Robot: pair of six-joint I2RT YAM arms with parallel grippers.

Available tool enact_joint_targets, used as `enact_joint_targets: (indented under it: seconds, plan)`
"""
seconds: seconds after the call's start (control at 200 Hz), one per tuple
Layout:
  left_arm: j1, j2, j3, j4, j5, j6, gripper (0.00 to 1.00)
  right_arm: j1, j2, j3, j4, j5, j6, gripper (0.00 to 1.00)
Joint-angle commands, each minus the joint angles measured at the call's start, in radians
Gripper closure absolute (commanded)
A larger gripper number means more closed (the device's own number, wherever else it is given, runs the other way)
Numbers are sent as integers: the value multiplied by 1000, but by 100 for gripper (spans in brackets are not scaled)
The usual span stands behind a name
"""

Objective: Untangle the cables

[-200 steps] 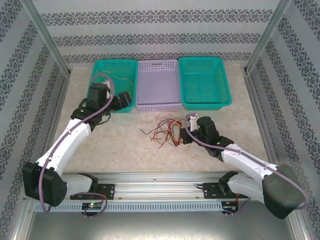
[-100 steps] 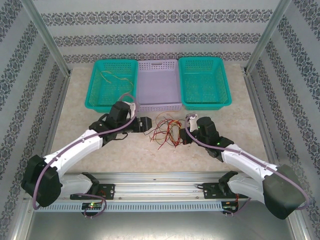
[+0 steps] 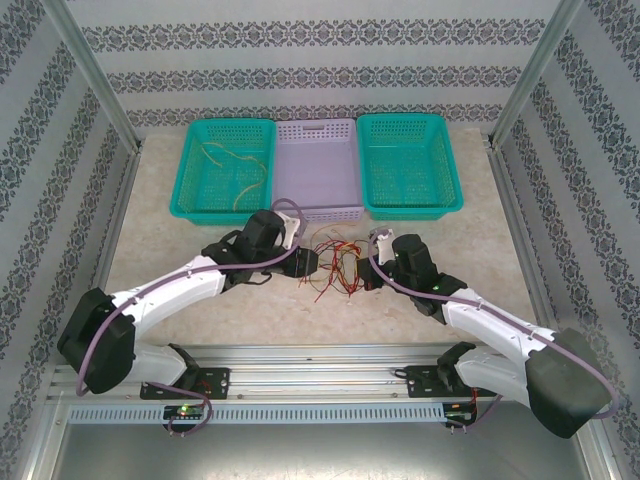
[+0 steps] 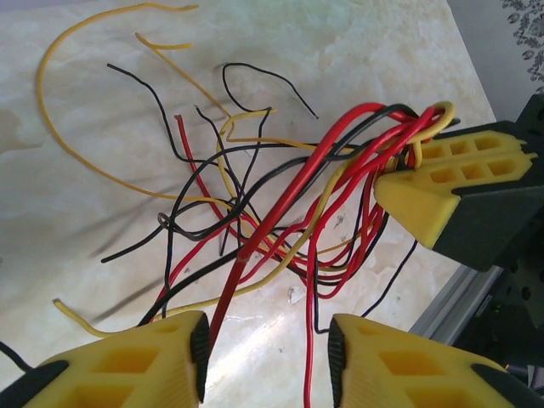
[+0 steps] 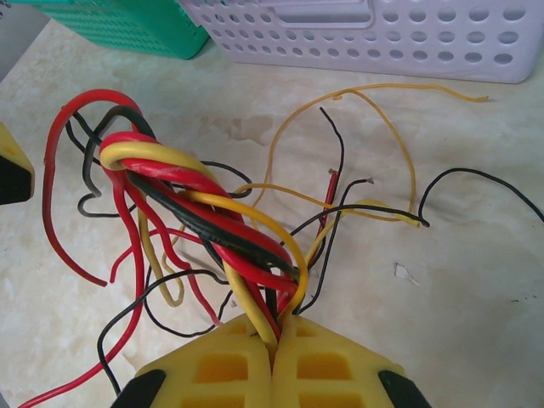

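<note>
The cables (image 3: pixel 335 262) are a tangle of thin red, yellow and black wires on the marble table, in front of the lavender basket. My right gripper (image 3: pixel 372 270) is at the tangle's right side. In the right wrist view it (image 5: pixel 274 340) is shut on a twisted bunch of the cables (image 5: pixel 204 204). My left gripper (image 3: pixel 305 264) is at the tangle's left edge. Its yellow jaws (image 4: pixel 268 348) stand open, with two red strands of the cables (image 4: pixel 280 212) running between them, one against the left pad. The right gripper's fingers (image 4: pixel 450 187) show there too, holding the bunch.
Three baskets line the back: a teal one (image 3: pixel 190 170) with loose yellow wires (image 3: pixel 240 160) inside, a lavender one (image 3: pixel 316 213) in the middle, and a teal one (image 3: pixel 410 208) on the right. Metal frame posts stand at both sides. A rail runs along the near edge.
My left arm has swung from the left teal basket down and right to the tangle, and its jaws have narrowed. The right arm has held still with its bunch.
</note>
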Motion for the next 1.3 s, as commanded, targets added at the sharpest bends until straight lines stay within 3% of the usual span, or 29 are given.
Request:
enact_joint_targets:
  seconds: [0.0,0.35,0.425,0.53,0.714,0.834,1.119,1.299]
  plan:
    - [-12,24,34,-13,-5,43,62,13,12,2,41,-28,-16,100]
    - [-16,51,54,-47,-13,71,83,23,12,4,42,-28,-20,100]
    - [-17,48,55,-57,-19,74,80,24,14,5,41,-27,-19,100]
    - [-18,37,64,-87,-43,87,61,23,16,7,39,-27,-22,100]
    - [-33,0,73,-162,-156,128,51,24,14,7,38,-25,-22,100]
    - [-39,-16,62,-168,-200,139,54,28,15,7,37,-25,-23,100]
    - [-60,29,70,-138,-149,139,66,39,28,9,45,-24,-21,100]
    - [-62,42,62,-122,-130,141,66,45,31,11,45,-22,-23,100]
